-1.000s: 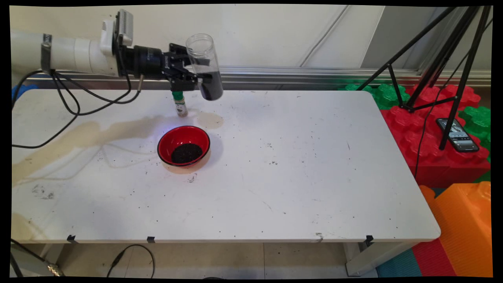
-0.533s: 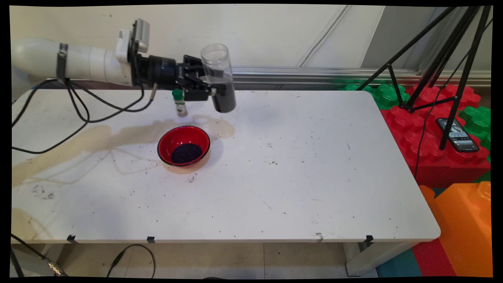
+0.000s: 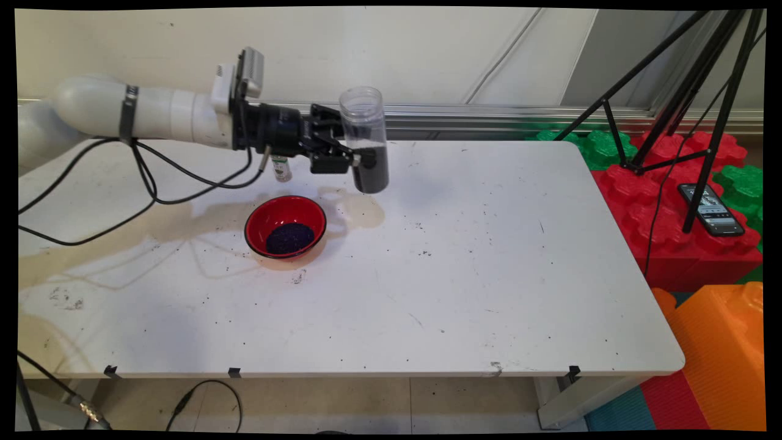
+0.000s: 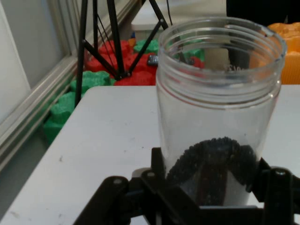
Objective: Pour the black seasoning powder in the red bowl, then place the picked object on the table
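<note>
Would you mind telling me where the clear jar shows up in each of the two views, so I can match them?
Main view: the jar stands upright in the claw, above the table, right of the red bowl.
Hand view: the jar fills the centre right, dark grains in its bottom.
Shared landmark: the black tripod on the red and green blocks.

We saw a clear, glossy plastic jar (image 3: 365, 140) with a threaded rim, dark grainy fill in its lower part. Pincer (image 3: 357, 160) looked matt black, hard plastic or metal, we couldn't tell which. Bowl (image 3: 285, 226) was glossy red inside with a black rim, holding the same coarse dark grains. Counter (image 3: 464, 275) was smooth matt white, stained tan and speckled with dark crumbs. Small bottle (image 3: 281, 168) had a paper-like label.
</note>
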You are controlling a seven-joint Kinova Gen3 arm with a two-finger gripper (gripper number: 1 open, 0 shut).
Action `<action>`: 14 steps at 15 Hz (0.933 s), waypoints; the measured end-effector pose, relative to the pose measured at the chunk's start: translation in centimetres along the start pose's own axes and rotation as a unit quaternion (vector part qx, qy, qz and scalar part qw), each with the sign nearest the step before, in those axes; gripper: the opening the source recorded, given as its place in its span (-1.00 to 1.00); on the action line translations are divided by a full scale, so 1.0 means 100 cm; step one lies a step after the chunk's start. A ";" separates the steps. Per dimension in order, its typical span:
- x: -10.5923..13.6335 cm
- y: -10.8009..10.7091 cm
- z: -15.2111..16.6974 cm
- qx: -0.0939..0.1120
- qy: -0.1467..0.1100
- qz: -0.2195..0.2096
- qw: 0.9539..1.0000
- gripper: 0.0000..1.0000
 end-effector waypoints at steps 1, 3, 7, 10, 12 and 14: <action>-0.002 0.002 0.005 -0.002 -0.002 -0.003 1.000 -1.00; -0.007 0.006 0.018 -0.007 -0.006 -0.009 1.000 -1.00; -0.018 0.012 0.038 -0.013 -0.015 -0.015 1.000 -1.00; -0.029 0.016 0.053 -0.018 -0.025 -0.018 0.999 -1.00; -0.036 0.018 0.058 -0.020 -0.032 -0.019 0.999 -1.00; -0.045 0.019 0.063 -0.022 -0.042 -0.020 0.999 -1.00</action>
